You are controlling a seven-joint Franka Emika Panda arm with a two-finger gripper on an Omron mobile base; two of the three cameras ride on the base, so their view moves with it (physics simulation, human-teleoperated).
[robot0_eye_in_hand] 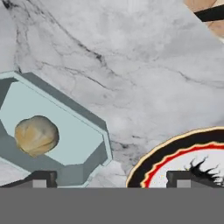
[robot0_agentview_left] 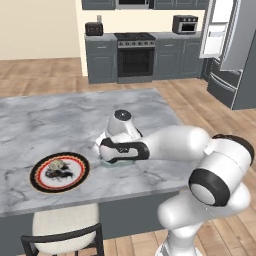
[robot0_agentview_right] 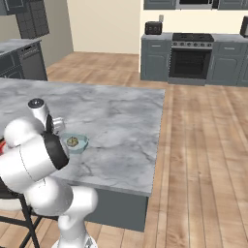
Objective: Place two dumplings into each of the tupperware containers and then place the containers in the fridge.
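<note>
A pale blue-green tupperware container [robot0_eye_in_hand: 65, 144] lies on the marble island, and one tan dumpling [robot0_eye_in_hand: 36, 134] rests inside it. My gripper [robot0_eye_in_hand: 113, 180] hovers just above the counter, open and holding nothing, with one fingertip [robot0_eye_in_hand: 41, 179] over the container's rim and the other over the round plate. From the right base, the container [robot0_agentview_right: 80, 144] with its dumpling [robot0_agentview_right: 72, 141] shows just past my hand. From the left base, my hand covers most of the container [robot0_agentview_left: 120, 162]. The fridge [robot0_agentview_left: 242, 75] stands at the far right with a door open.
A round plate with a red and black rim [robot0_agentview_left: 60, 172] lies left of the container, near the island's front edge. A chair [robot0_agentview_left: 65, 230] stands below that edge. Grey cabinets and a black oven [robot0_agentview_left: 135, 57] line the back wall.
</note>
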